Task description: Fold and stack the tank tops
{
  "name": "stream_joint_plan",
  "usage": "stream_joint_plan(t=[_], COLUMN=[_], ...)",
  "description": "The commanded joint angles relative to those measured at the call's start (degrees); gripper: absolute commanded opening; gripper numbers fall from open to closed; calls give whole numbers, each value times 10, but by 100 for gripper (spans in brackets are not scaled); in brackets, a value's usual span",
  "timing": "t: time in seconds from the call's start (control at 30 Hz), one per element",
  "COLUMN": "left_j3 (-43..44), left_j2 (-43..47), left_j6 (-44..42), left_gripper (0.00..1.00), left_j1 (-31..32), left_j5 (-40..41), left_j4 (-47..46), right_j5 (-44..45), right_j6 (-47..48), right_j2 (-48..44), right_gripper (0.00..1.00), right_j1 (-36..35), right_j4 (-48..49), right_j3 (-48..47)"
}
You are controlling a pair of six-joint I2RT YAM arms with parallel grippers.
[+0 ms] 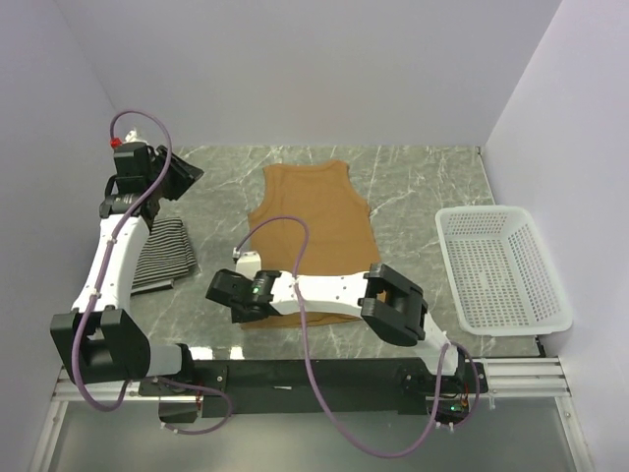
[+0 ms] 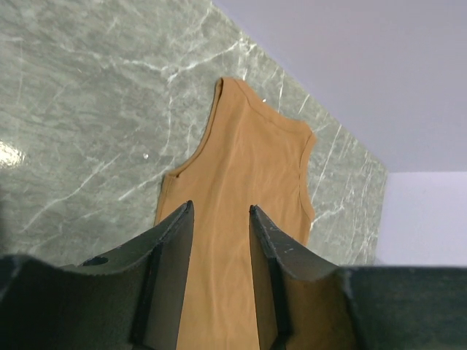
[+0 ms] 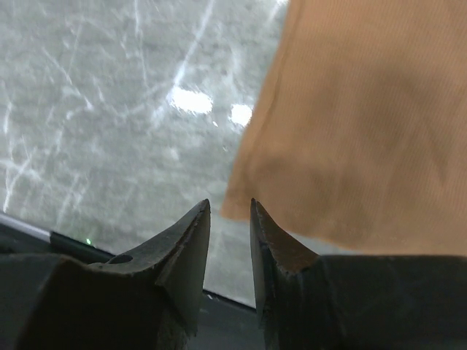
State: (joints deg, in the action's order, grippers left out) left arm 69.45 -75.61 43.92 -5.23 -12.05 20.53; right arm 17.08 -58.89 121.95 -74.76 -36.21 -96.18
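Observation:
The tan-brown tank top [image 1: 314, 231] lies flat in the middle of the table, straps toward the far side; it also shows in the left wrist view [image 2: 248, 175] and the right wrist view [image 3: 357, 124]. A folded top with thin dark stripes [image 1: 165, 254] lies at the left under the left arm. The black-and-white striped top shows in the top external view. My left gripper [image 1: 185, 177] is raised over the far left of the table, open and empty [image 2: 221, 210]. My right gripper [image 1: 222, 292] is low at the tan top's near left corner, open and empty [image 3: 230, 205].
A white plastic mesh basket [image 1: 501, 267] stands at the right of the grey marble table [image 1: 423, 187]. Purple cables loop over both arms. White walls enclose the table on three sides.

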Motion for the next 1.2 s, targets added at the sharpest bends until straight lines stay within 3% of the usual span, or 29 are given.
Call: stream_joint_plan(t=[0.0, 0.57, 0.63, 0.7, 0.8, 1.03, 1.17], left_j3=[15, -29, -44, -62, -99, -142, -144], left_j2=[-5, -48, -52, -51, -55, -96, -156], left_j6=[-14, 0, 6, 25, 46, 50, 49], left_gripper=[41, 39, 38, 38, 39, 40, 45], left_j1=[-1, -4, -3, -2, 3, 65, 103], left_j5=[-24, -60, -65, -65, -75, -26, 13], left_j4=[-5, -53, -65, -82, -118, -148, -168], right_j5=[29, 12, 12, 12, -2, -74, -88], right_j6=[-24, -15, -11, -5, 21, 76, 84], right_j2=[15, 84, 85, 76, 47, -86, -124], right_gripper=[36, 36, 30, 14, 1, 0, 0], right_j1=[-1, -6, -6, -6, -6, 6, 10], right_j4=[-35, -64, -67, -65, -61, 1, 11], right_j3=[-45, -96, -94, -84, -40, 94, 117])
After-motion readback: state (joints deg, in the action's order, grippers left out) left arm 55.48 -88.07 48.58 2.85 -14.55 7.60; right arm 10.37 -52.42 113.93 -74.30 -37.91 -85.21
